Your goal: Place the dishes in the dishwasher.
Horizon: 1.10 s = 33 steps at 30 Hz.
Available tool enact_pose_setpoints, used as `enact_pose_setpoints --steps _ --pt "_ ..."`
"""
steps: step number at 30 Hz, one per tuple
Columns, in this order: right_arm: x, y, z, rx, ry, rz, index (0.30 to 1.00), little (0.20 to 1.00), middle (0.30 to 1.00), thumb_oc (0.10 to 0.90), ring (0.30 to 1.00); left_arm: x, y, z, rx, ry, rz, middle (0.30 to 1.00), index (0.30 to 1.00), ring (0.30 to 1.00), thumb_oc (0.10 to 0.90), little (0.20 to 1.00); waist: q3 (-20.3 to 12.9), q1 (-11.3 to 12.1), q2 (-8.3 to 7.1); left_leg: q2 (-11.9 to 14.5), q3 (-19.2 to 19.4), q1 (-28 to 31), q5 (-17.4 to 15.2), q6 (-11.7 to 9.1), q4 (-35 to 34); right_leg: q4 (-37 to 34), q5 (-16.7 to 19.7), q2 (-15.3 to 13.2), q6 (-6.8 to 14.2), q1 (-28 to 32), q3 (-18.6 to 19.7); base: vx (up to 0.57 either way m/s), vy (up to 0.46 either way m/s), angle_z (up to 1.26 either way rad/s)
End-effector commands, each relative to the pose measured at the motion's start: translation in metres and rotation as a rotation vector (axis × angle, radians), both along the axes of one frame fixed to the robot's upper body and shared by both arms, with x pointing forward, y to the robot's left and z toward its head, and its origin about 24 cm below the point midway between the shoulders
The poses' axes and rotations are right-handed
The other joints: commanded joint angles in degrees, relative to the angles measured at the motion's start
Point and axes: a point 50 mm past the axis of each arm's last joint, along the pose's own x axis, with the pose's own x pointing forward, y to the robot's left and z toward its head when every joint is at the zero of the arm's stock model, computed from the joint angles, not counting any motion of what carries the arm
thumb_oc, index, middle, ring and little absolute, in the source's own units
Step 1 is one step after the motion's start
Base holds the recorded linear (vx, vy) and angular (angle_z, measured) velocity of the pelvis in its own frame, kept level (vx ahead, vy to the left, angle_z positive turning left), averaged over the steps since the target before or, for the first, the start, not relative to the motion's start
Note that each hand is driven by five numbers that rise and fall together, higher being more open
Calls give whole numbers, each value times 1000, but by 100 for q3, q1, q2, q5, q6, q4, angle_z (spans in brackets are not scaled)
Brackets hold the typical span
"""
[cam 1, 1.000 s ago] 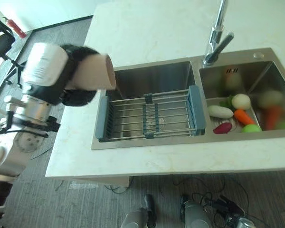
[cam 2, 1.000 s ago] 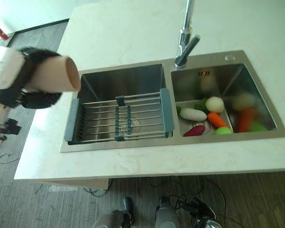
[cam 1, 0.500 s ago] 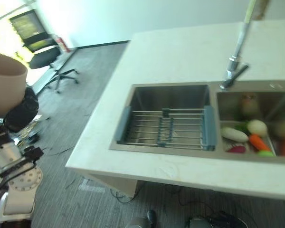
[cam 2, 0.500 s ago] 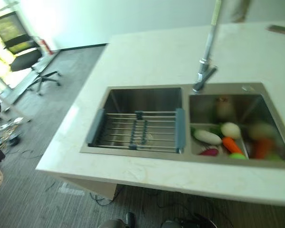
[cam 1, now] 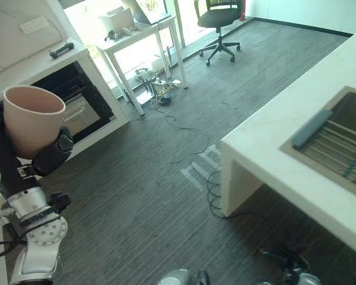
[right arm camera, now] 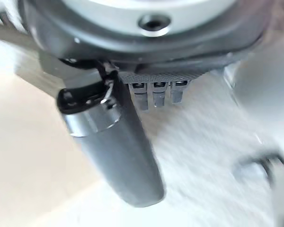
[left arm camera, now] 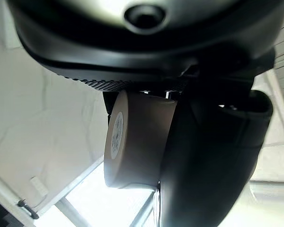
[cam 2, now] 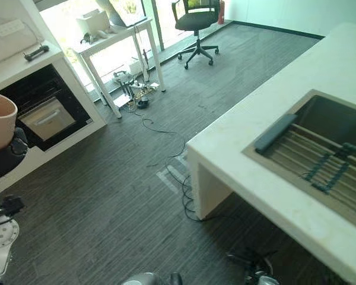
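A beige cup [cam 1: 32,119] stands upright, mouth up, in my left hand [cam 1: 47,159] at the far left, over the dark floor. In the left wrist view the cup [left arm camera: 137,139] lies between the curled fingers and thumb [left arm camera: 208,165]. Just behind the cup, a white cabinet holds a dark open appliance bay [cam 1: 62,89] with a pale drawer front [cam 1: 78,116]. In the right wrist view my right hand [right arm camera: 118,151] holds nothing, its thumb straight.
The white counter [cam 1: 267,160] with the sink and its drying rack [cam 1: 344,148] is at the right. A white side table [cam 1: 139,32], an office chair [cam 1: 219,18] and loose floor cables [cam 1: 160,95] stand at the back. Grey floor lies between.
The camera has swung left, away from the sink, toward the floor and the cabinet. The cup has stayed in my left hand, turning from lying sideways to upright.
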Motion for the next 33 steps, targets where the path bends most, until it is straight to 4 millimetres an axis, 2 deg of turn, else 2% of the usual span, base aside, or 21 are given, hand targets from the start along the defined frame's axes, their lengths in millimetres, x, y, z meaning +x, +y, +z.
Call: enact_pose_setpoints --steps 1,2,3,4,5,6,7,8,10,14,15,17,18,21,25,27,28,30,31,32,33 --pt "-10 18 -8 31 55 71 900 900 900 800 900 -12 1 67 174 -254 -12 300 300 300 400 300 -64 -97 130 516 -790 104 -234 -441 26 -416 -1138 1191 149 780 -196 52 188 7" --pt "-4 30 -9 40 45 117 900 900 900 800 900 -9 3 72 188 -234 -22 300 300 300 400 300 -71 -135 129 315 -1241 31 -312 -271 26 22 -1499 1761 9 683 244 84 97 63" --pt "-3 32 -8 40 34 99 900 900 900 800 900 -6 1 74 185 -224 -69 300 300 300 400 300 -33 -261 77 95 -1588 8 -336 -201 26 314 -1632 2151 -55 535 721 27 8 132" --pt "-2 28 -7 36 13 38 900 900 900 800 900 2 -6 75 180 -217 -163 300 300 300 400 300 54 -528 77 -118 -2048 -62 -198 -169 26 330 -1602 2711 -274 306 1451 -5 -89 173" --pt "-2 27 -6 32 7 25 900 900 900 800 900 4 -8 75 177 -214 -186 300 300 300 400 300 75 -599 72 -185 -2185 -54 -186 -169 26 273 -1605 2832 -314 289 1645 -27 -109 209" --pt "-4 20 -5 23 -6 -12 900 900 900 800 900 9 -13 74 171 -216 -250 300 300 300 400 300 91 -738 77 -327 -2480 -53 -151 -189 26 -210 -1609 3023 -406 346 1954 40 -65 245" --pt "-6 14 -4 16 -12 -12 900 900 900 800 900 12 -14 73 166 -210 -271 300 300 300 400 300 94 -850 103 -336 -2505 -3 -134 -165 26 -432 -1413 3020 -352 243 2007 48 -65 248" --pt "-6 11 -4 13 -13 -7 900 900 900 800 900 14 -13 73 167 -207 -283 300 300 300 400 300 123 -879 107 -331 -2484 -4 -132 -175 26 -438 -1428 3060 -370 249 2011 48 -84 275" --pt "-6 4 -2 17 6 21 900 900 900 800 900 16 -18 75 179 -187 -313 300 300 300 400 300 91 -843 -32 -304 -2271 -21 -87 -248 26 -440 -1555 3087 -414 206 1913 31 -177 163" --pt "-10 -8 -2 -3 34 29 900 900 900 800 900 23 -38 79 228 -158 -397 300 300 300 400 300 111 -839 -228 -149 -1552 59 64 -408 26 -440 -1692 2975 -476 287 1786 57 -100 2" --pt "-13 -11 -2 -1 33 -12 900 900 900 800 900 27 -47 83 237 -156 -436 300 300 300 400 300 144 -863 -289 -15 -1326 -6 190 -529 26 -440 -1704 2928 -509 355 1704 59 -33 66" --pt "-14 -14 -2 -3 33 -21 900 900 900 800 900 30 -51 85 244 -149 -436 300 300 300 400 300 170 -860 -288 32 -1391 -118 281 -610 26 -440 -1720 2948 -524 402 1687 106 25 79" --pt "-15 -16 -1 -1 37 -19 900 900 900 800 900 33 -54 86 245 -133 -420 300 300 300 400 300 180 -793 -282 87 -1641 -408 496 -752 26 -440 -1787 3023 -555 472 1772 153 85 69" --pt "-17 -24 0 -13 39 -47 900 900 900 800 900 36 -57 81 271 -125 -405 300 300 300 400 300 181 -749 -262 95 -1480 -946 773 -891 26 -440 -1921 3032 -619 584 1654 194 143 2" --pt "-11 -22 2 1 1 -119 900 900 900 800 900 31 -56 71 314 -116 -393 300 300 300 400 300 102 -628 -271 53 -1600 -835 629 -755 26 -440 -1981 3042 -604 729 1545 190 124 -16" --pt "-11 -16 1 14 -29 -123 900 900 900 800 900 26 -53 72 344 -114 -375 300 300 300 400 300 107 -610 -237 45 -1687 -566 386 -606 26 -307 -1880 3090 -532 959 1391 326 72 -54" --pt "-9 -11 1 -2 -40 -91 900 900 900 800 900 24 -49 74 355 -103 -363 300 300 300 400 300 176 -620 -275 -60 -1792 -376 239 -400 26 938 -1628 2936 -313 525 1380 336 16 -49" --pt "-5 -8 2 -3 -63 -65 900 900 900 800 900 23 -46 74 360 -88 -353 300 300 300 400 300 251 -613 -260 -99 -1918 -214 162 -279 26 1446 -1332 2768 -169 45 1331 218 -75 -31" --pt "-3 -7 3 -8 -79 -53 900 900 900 800 900 23 -46 75 368 -81 -347 300 300 300 400 300 278 -604 -281 -88 -1891 -135 119 -264 26 1214 -1349 2679 -160 20 1296 298 -304 -15" --pt "6 -9 9 -19 -125 -21 900 900 900 800 900 23 -46 78 388 -83 -325 300 300 300 400 300 370 -653 -251 -2 -1873 31 10 -254 26 353 -1286 2577 -170 17 1299 311 -365 -25" --pt "10 -10 12 -34 -142 -5 900 900 900 800 900 24 -46 80 389 -84 -316 300 300 300 400 300 392 -701 -233 22 -1873 89 -49 -245 26 -25 -1180 2525 -131 -39 1368 335 -401 -45"
